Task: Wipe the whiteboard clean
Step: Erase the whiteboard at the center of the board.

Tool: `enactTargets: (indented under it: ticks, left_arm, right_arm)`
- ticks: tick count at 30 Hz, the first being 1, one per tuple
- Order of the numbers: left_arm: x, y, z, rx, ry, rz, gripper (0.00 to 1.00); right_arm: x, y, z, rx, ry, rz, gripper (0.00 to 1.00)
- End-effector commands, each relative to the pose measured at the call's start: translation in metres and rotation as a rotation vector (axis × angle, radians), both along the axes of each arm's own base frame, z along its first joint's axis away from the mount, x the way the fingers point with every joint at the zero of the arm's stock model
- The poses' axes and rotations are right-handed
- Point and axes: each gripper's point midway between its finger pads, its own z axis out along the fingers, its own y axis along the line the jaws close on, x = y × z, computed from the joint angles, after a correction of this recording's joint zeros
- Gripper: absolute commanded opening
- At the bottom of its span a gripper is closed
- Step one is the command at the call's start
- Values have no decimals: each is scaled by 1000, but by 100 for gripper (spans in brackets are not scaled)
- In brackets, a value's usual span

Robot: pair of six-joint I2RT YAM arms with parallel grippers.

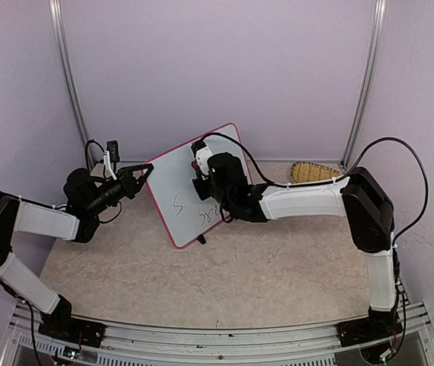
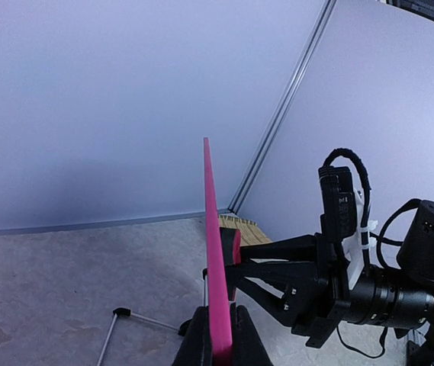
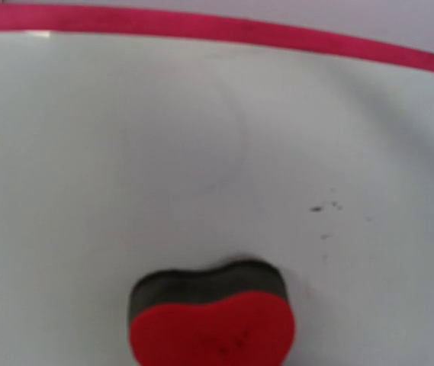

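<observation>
The whiteboard stands tilted at the middle of the worktop, marker scrawl on its near part. The left end effector is pressed together on the left edge of its pink frame — the right end effector pinches a red eraser against the white face

Whiteboard: glossy white face, smooth, with faint grey smudges; frame of smooth pink plastic with a slight sheen. Eraser: smooth red plastic back over a dark, fuzzy felt pad. My left claw: matt black plastic. My arm shells: smooth white plastic, satin; joints matt black. Table: matt, mottled beige, stone-like. Basket: woven straw-coloured cane, rough. Wall posts: brushed metal.
</observation>
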Motion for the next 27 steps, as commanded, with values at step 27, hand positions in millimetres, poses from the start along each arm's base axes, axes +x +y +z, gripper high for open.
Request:
enactTargets:
  ticks: [27]
  left_arm:
    - [-28,-30,-21,84,3,-189,0]
  right_arm:
    - [-86,36,-103,-206,138,222,17]
